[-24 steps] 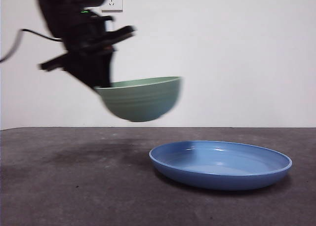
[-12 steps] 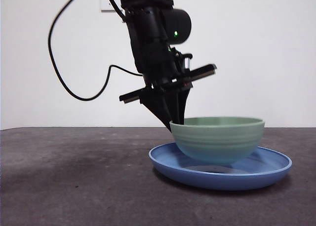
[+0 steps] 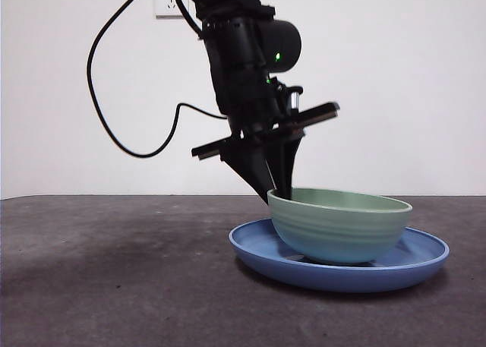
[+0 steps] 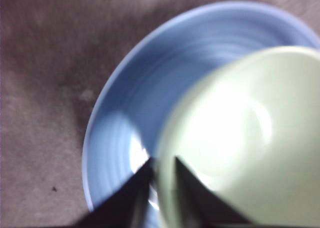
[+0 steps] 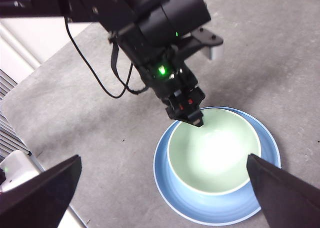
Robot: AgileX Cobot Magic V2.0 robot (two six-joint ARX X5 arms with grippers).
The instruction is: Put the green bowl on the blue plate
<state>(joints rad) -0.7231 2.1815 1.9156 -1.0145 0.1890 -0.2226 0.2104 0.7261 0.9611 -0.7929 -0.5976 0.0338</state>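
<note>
Leaning left gripper [image 3: 279, 186], fingers [image 4: 134, 190] pinching green bowl [image 3: 339, 224] rim over blue plate [image 3: 258, 250].

Left gripper [image 3: 279, 189] and its arm occupy the space above the green bowl's [image 3: 339, 227] near-left rim; bare table [image 3: 114, 279] lies open around the blue plate [image 3: 425, 257]

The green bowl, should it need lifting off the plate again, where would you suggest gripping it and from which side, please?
Grip the green bowl by its thin rim, coming from above with one jaw inside and one outside, as the left gripper does now. The rounded wall is too wide to span, and the blue plate and its raised rim block low side approaches.
</note>
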